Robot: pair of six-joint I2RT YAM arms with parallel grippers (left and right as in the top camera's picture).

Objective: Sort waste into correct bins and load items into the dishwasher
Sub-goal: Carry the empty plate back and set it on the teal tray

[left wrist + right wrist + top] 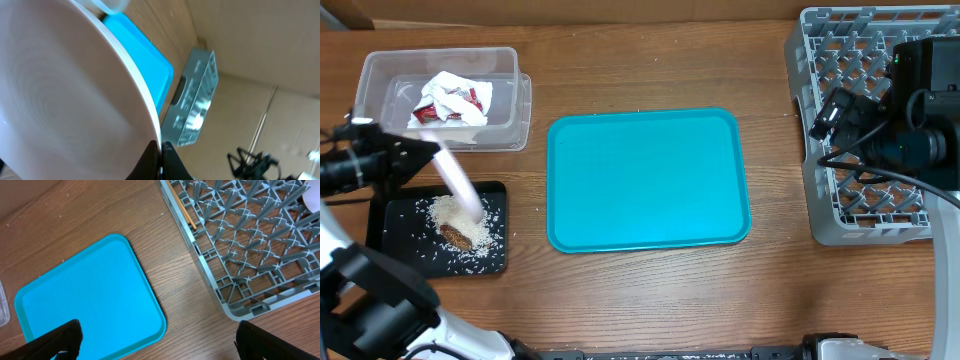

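Note:
My left gripper (pixel 428 152) is shut on the rim of a white flat plate (pixel 460 188) and holds it tilted steeply over the black tray (pixel 395 225). Loose rice (pixel 478 240) and a brown food scrap (pixel 455 236) lie on that tray. In the left wrist view the plate (pixel 65 95) fills the left side, with the jaws (pixel 161 150) pinching its edge. The clear tub (pixel 380 85) holds the crumpled napkin (pixel 445 95) and red wrapper (pixel 472 98). My right gripper (pixel 830 115) (pixel 162 345) is open and empty above the left edge of the grey dish rack (pixel 820 220) (pixel 235 255). A chopstick (pixel 182 210) lies in the rack.
The teal serving tray (pixel 645 180) (pixel 85 295) lies bare in the middle of the wooden table; it also shows in the left wrist view (pixel 150 65). A bit of a white dish (pixel 312 200) shows at the rack's far side.

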